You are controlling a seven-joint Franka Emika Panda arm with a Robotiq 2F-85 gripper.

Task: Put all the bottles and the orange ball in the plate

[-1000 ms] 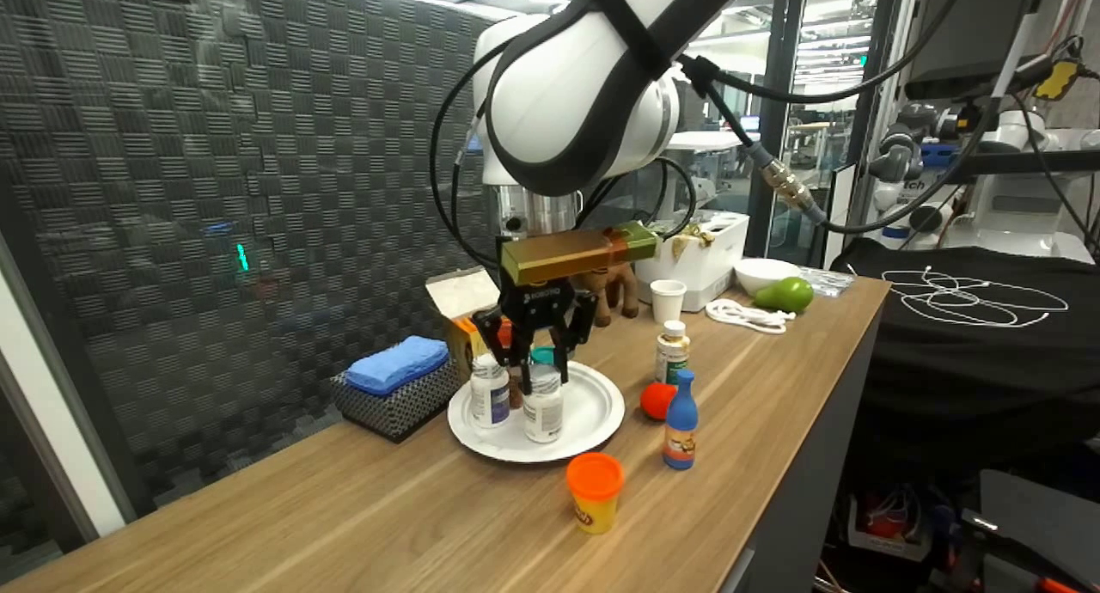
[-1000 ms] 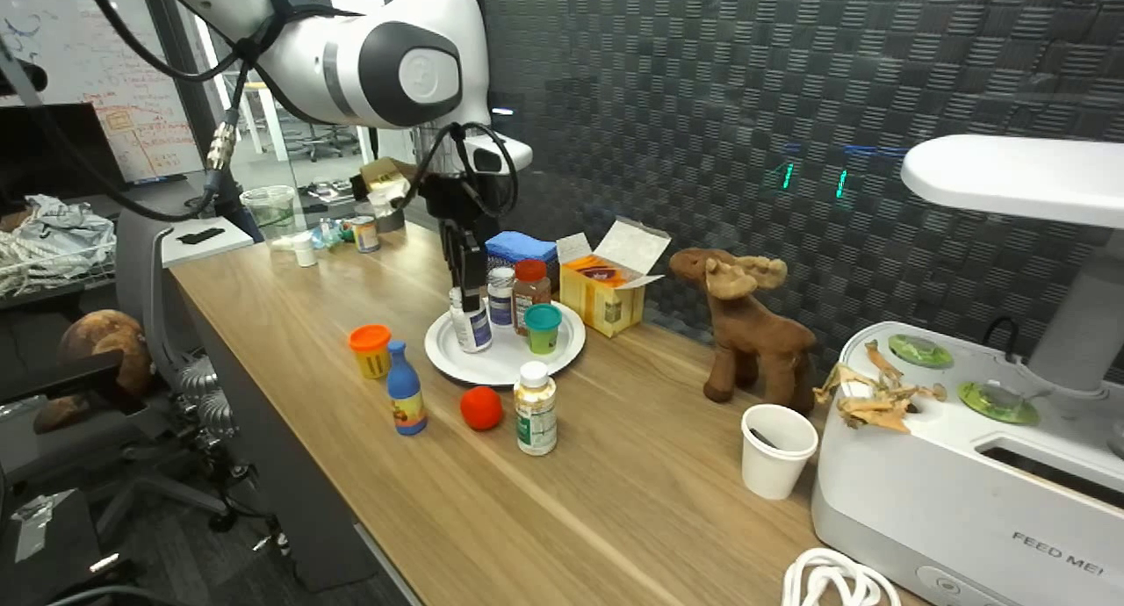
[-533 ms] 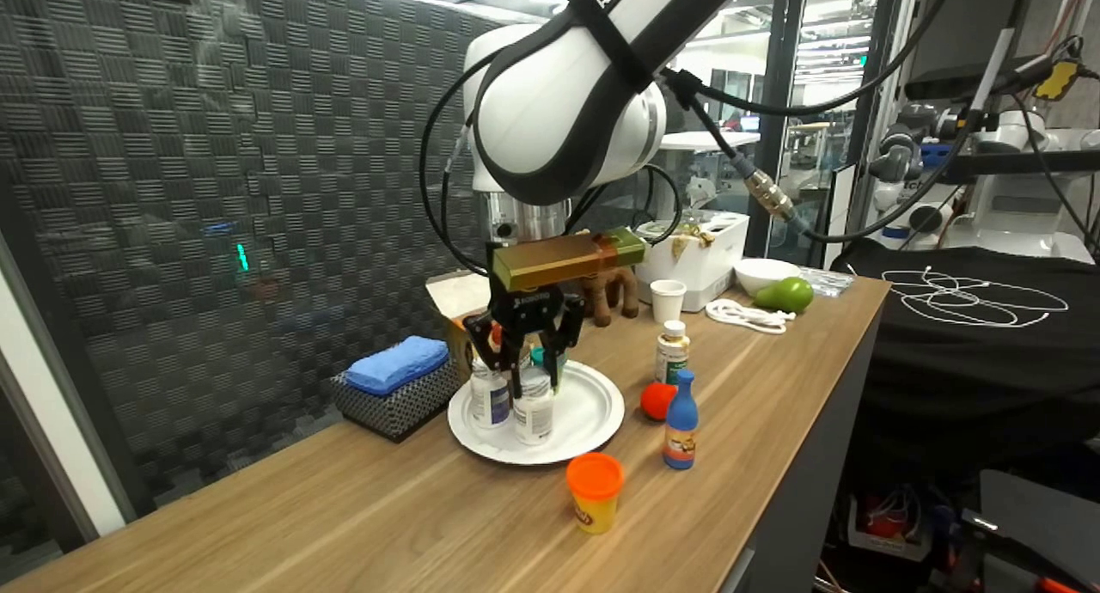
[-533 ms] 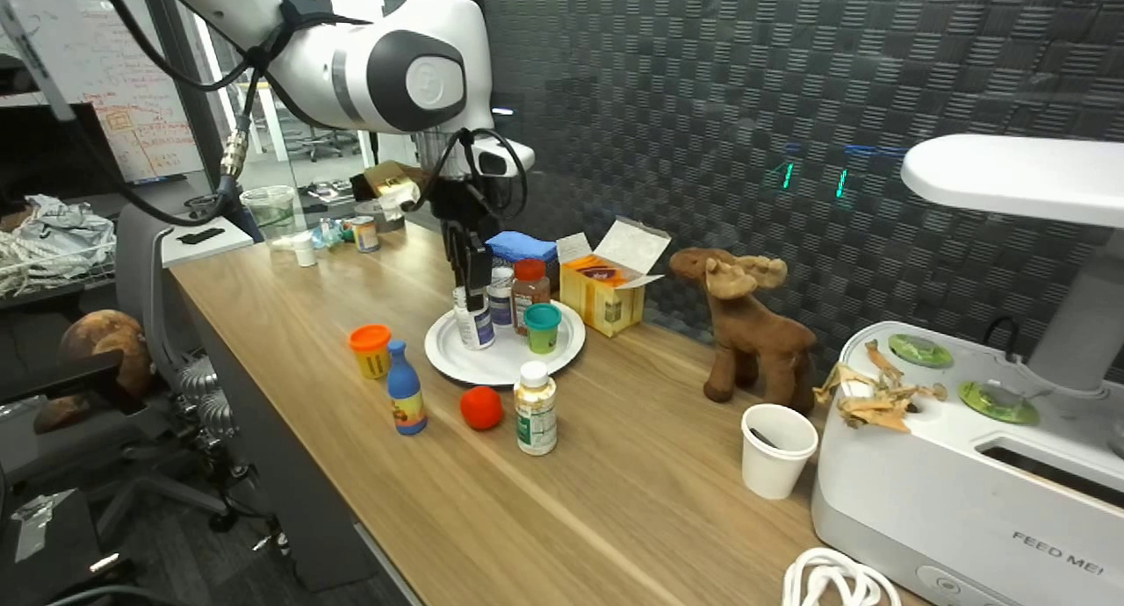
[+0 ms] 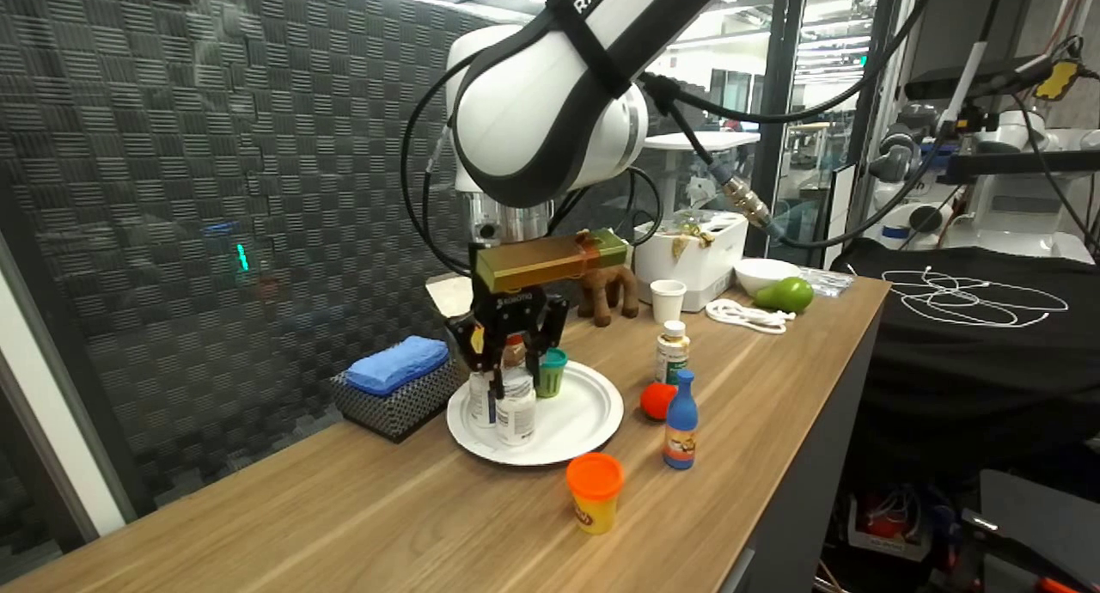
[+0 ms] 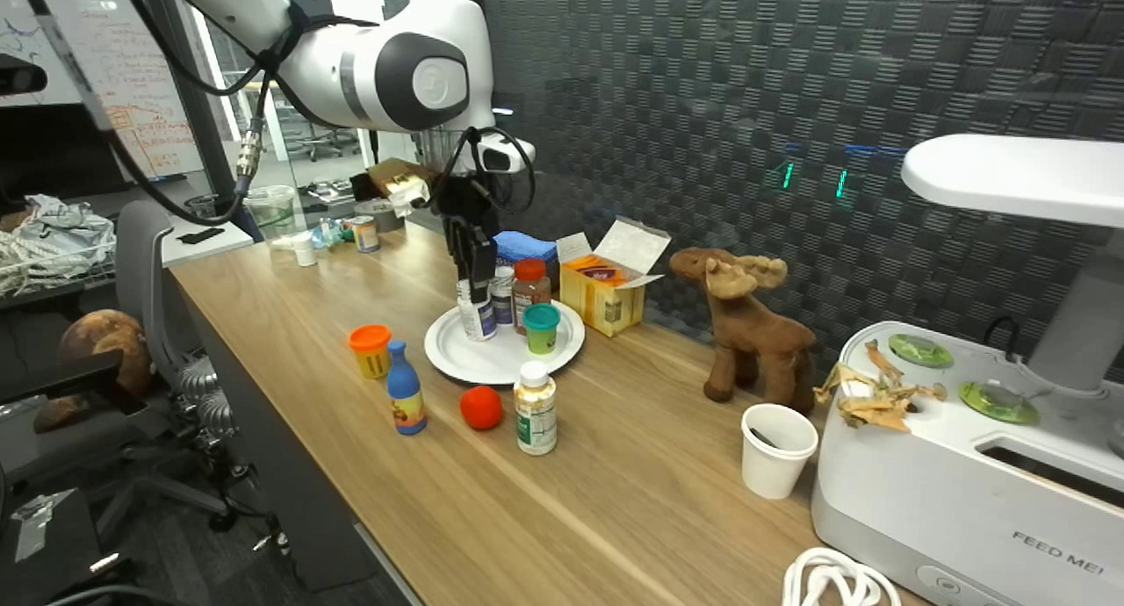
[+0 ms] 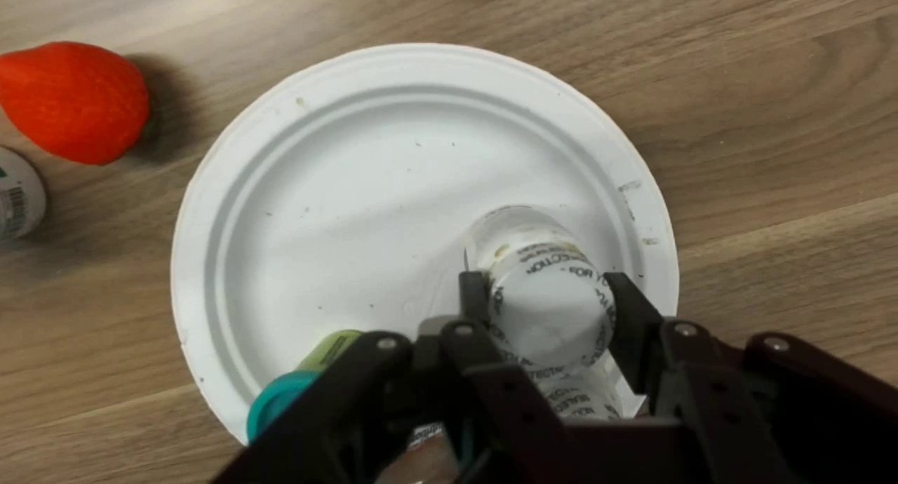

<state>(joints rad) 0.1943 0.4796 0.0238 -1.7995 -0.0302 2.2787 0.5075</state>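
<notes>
My gripper [image 5: 516,382] is shut on the cap of a white bottle [image 5: 516,418], which stands upright at or just above the white plate [image 6: 450,360]. In the wrist view, the fingers touch both sides of the cap [image 7: 551,316]. A second white bottle [image 6: 501,300] is close behind it on the plate. An orange-brown bottle [image 6: 529,292] with a red cap also stands there. The orange ball [image 6: 481,408] lies on the table beside the plate. A white-capped bottle [image 6: 536,417] with a green label and a blue bottle [image 6: 405,391] stand near the ball.
A green tub [image 6: 542,329] with a teal lid is on the plate. A yellow tub [image 6: 371,353] with an orange lid stands on the table. An open yellow box [image 6: 606,299], a blue cloth [image 5: 397,365] and a toy moose [image 6: 746,325] stand behind.
My gripper has moved across the plate toward the second white bottle, and the held white bottle has moved with it. The other objects have not visibly moved.
</notes>
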